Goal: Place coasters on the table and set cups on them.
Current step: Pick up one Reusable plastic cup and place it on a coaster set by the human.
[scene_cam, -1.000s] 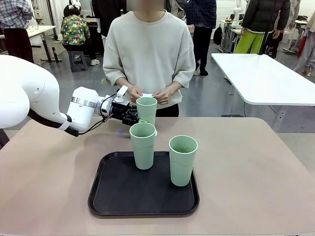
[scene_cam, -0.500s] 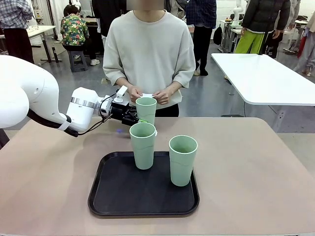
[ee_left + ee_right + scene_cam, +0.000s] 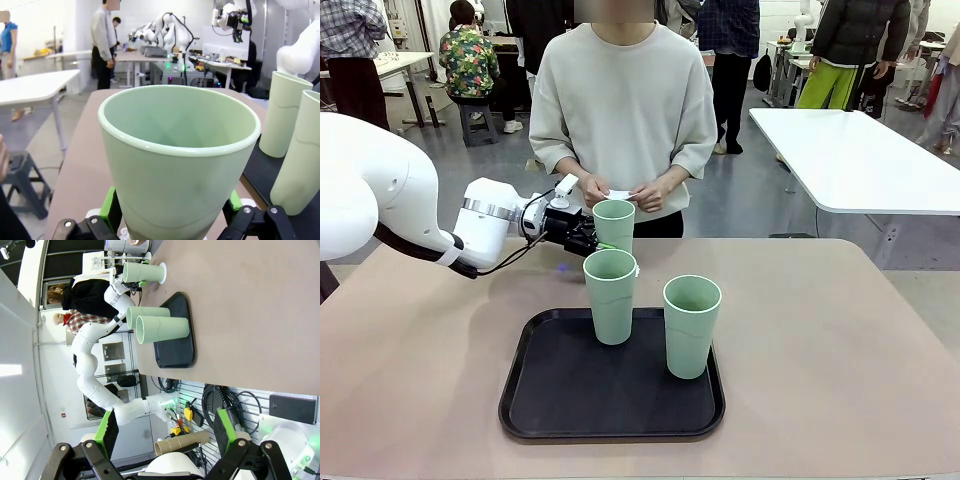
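Lower and slightly leftward since a second ago, the tall pale mint-green plastic tumbler [image 3: 614, 222] stands upright beyond the black rounded tray's [image 3: 550, 400] far edge, on a white scalloped paper coaster [image 3: 163, 271] on the beige bench [image 3: 820, 350]. Left tool [image 3: 600, 240] straddles its lower wall, jaws apart, green pads [image 3: 111, 207] just beside it. Right tool [image 3: 165, 440] hangs spread, holding nothing. Two matching tumblers [image 3: 611, 298] stand on the tray.
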### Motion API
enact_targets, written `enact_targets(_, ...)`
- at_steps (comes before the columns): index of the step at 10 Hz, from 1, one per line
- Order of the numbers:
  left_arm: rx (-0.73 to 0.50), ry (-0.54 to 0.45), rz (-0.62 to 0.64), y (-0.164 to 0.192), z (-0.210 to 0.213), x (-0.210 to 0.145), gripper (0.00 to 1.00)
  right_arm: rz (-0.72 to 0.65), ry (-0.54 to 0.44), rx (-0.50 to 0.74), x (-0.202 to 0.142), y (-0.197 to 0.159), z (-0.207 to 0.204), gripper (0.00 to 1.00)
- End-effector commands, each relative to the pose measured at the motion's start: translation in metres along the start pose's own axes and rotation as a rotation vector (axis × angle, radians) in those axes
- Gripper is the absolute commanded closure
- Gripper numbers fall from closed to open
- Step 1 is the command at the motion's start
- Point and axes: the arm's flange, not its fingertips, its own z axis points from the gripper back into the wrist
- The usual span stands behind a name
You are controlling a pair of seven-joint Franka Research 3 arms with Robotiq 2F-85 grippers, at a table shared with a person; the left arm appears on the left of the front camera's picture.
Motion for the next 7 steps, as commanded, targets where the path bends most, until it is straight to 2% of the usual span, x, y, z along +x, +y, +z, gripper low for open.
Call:
enact_targets(1, -0.026, 0.004, 0.021, -0.0010, 0.0042, 0.0011, 0.00, 0.015, -0.006, 0.021, 0.0007, -0.0003, -0.0003, 0.00)
enact_targets(7, -0.055, 0.037, 0.026, -0.0018, 0.0101, 0.0016, 0.00, 0.015, -0.006, 0.021, 0.0007, -0.0003, -0.0003, 0.00)
